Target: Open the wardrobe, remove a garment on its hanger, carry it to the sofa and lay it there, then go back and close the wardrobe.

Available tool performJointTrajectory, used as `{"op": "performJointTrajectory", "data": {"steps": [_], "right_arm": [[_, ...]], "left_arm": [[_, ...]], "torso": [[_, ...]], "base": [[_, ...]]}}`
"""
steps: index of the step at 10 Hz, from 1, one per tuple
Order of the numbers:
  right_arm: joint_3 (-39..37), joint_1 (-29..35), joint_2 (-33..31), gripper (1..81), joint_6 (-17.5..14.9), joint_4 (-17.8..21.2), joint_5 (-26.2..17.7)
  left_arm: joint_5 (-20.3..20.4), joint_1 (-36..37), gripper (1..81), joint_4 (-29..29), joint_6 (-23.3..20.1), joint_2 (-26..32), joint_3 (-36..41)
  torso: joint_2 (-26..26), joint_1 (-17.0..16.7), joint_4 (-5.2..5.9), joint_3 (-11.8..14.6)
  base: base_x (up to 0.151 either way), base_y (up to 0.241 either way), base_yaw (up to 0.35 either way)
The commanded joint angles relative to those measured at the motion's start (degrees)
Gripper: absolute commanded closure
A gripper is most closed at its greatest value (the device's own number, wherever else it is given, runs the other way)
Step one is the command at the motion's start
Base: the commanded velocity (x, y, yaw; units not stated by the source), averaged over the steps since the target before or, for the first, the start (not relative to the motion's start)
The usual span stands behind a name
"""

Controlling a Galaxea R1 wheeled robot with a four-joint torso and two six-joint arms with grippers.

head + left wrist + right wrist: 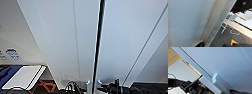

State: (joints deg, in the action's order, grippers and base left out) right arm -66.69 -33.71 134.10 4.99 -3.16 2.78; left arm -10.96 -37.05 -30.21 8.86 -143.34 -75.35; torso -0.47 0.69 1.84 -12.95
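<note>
At the wardrobe [75, 37], doors nearly shut, the handles [218, 83] lie beside the right gripper [112, 88]; finger state cannot be told. Step: likely opening, calling for handle engagement.

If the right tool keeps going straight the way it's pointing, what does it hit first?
Most likely the wardrobe itself: the right tool sits low, close to the dark gap between the doors, near the small white handles. Whether a handle or the door face comes first, depth is unclear.

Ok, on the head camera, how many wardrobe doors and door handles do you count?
Wardrobe doors: 2
Door handles: 2
Total: 4
</note>
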Motion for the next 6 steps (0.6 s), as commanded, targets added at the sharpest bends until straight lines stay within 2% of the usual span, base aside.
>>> {"op": "performJointTrajectory", "data": {"steps": [1, 6], "right_arm": [[6.3, 5.6, -0.3, 1.0, 0.5, -0.6, -2.0], [7.1, 3.9, 1.0, 1.0, 0.2, -2.5, -2.0]], "left_arm": [[7.3, 4.4, 1.0, 0.8, -1.0, -0.5, 15.7], [7.3, 3.5, 1.0, 0.8, -1.0, 6.7, 21.6]], "torso": [[0.0, 0.0, 0.00, 0.0], [0.0, 0.0, 0.00, 0.0]], "base": [[0.000, 0.000, 0.000], [0.000, 0.000, 0.000]]}}
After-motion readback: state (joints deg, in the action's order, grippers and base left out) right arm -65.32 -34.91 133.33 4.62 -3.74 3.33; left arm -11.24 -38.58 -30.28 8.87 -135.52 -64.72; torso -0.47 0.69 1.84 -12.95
